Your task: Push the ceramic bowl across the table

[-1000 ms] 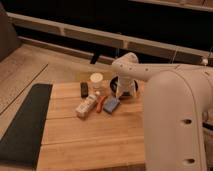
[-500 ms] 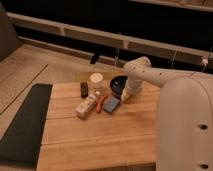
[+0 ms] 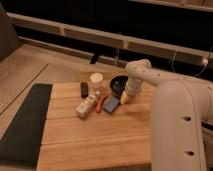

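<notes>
dark ceramic bowl point(image 3: 117, 83) partly hidden by the jaws at its right rim, their gap unreadable.

My gripper point(image 3: 125, 98), cream-white like my arm, hangs at the right edge of the ceramic bowl point(image 3: 117, 84), which is glossy blue-black. The table point(image 3: 90, 137) is warm tan with plank stripes. The mat point(image 3: 25, 125) is plain dark grey. Also shown: 1 white cup point(image 3: 96, 79), 1 blue packet point(image 3: 111, 104), 1 white bottle point(image 3: 85, 106).
</notes>
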